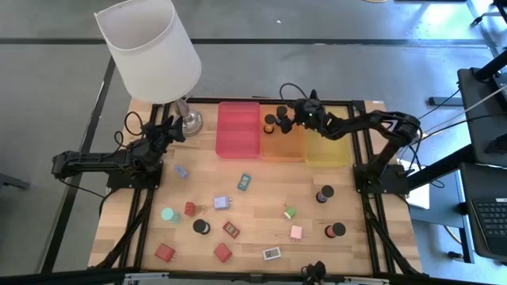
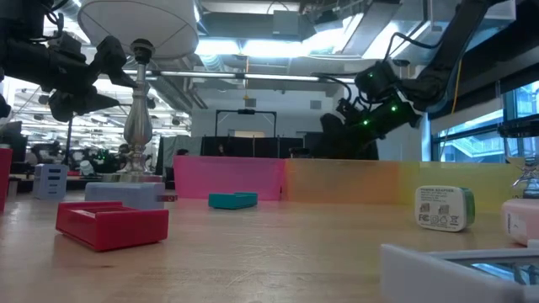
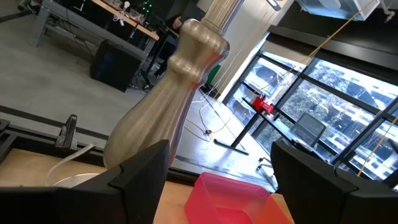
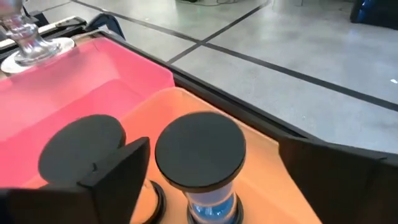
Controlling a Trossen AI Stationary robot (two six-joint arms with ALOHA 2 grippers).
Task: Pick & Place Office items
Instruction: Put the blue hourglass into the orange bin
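Note:
Two black cylinders [image 4: 199, 152] [image 4: 81, 149] stand upright on their bases in the orange tray [image 1: 283, 141], at its far end. My right gripper [image 4: 214, 149] hangs open over that end [image 1: 289, 119]. Its fingers stand on either side of the cylinder with the blue waist, apart from it. My left gripper [image 3: 221, 180] waits open by the lamp's base [image 1: 188, 120], holding nothing. More office items lie on the table: black cylinders [image 1: 325, 193] [image 1: 201, 226], a teal block [image 1: 244, 182], red blocks [image 1: 165, 252], a white block [image 1: 272, 253], and green [image 1: 290, 212] and pink [image 1: 296, 232] cubes.
The red tray [image 1: 238, 129] and yellow tray [image 1: 326, 146] flank the orange one along the table's far edge. The white-shaded lamp [image 1: 150, 47] stands at the far left, its stem [image 3: 174, 99] right before my left gripper. Bare wood lies between the scattered items.

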